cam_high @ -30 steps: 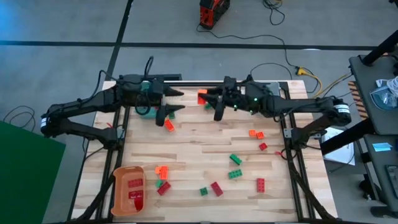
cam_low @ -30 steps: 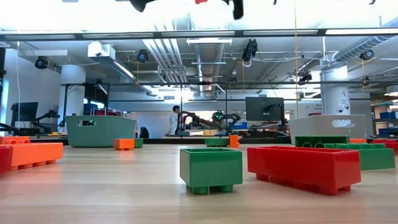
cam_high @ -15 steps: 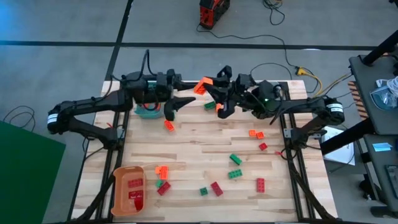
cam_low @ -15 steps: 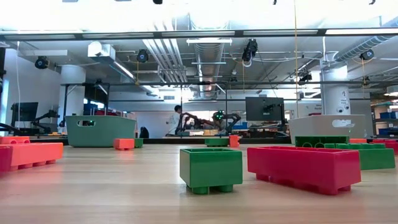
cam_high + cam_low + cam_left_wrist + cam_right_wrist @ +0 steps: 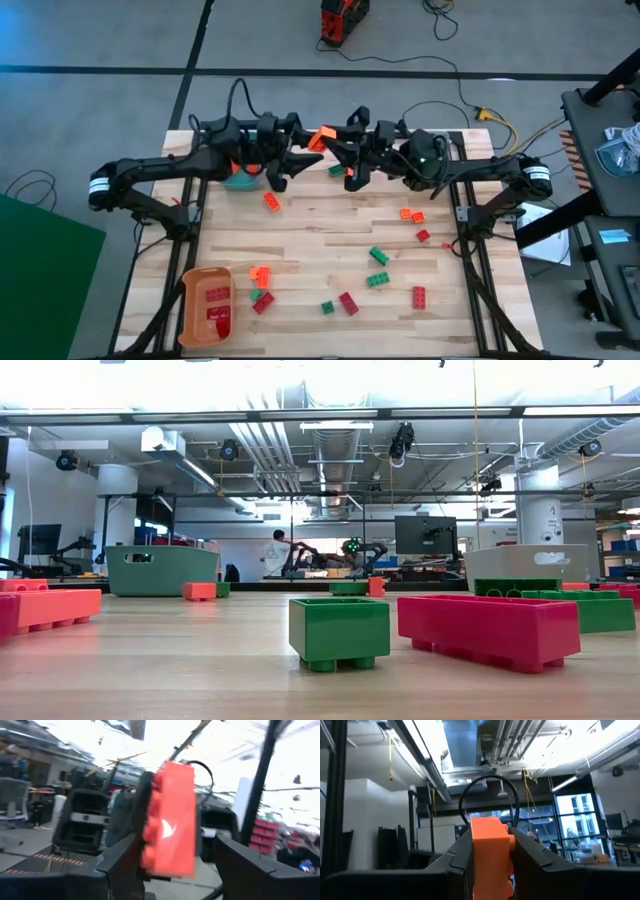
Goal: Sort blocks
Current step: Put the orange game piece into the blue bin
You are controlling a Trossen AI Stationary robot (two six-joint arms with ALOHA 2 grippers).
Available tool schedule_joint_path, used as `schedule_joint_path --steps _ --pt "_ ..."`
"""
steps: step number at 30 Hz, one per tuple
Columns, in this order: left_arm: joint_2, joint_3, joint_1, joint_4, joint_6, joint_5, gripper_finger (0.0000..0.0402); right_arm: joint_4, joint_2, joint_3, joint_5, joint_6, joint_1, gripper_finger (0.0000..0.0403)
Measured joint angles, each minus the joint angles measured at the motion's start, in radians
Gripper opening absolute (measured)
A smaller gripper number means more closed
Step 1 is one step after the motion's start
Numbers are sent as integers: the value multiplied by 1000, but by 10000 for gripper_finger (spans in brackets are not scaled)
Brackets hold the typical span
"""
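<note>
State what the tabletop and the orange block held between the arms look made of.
Tabletop: apparently wood, pale joined strips with visible grain and a matte finish. Orange block, held by the right gripper: likely moulded plastic, smooth, slightly glossy, uniform in colour, with round studs.

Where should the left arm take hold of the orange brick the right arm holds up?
Probably by its free end, coming head-on from opposite the right gripper: the orange brick sticks out past those fingers, and the left gripper stands open facing it.

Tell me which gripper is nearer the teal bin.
Left. The left gripper hangs just beside the teal bin at the far edge; the right gripper holds an orange block farther toward the right.
</note>
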Motion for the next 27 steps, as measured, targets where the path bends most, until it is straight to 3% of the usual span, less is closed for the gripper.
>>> schedule_joint_path --steps 3,11,14,20,27 --pt "6 0 -1 3 -23 -59 231 -13 0 0 0 -1 0 85" --pt "6 0 0 5 16 -62 223 -9 0 0 3 -1 0 85" --pt "6 0 1 6 31 -64 187 -9 0 0 3 -1 0 85" --pt "5 0 1 6 97 -52 63 -9 1 0 20 8 0 85" --pt "-14 1 16 -47 103 -37 62 -50 0 0 22 23 0 86"
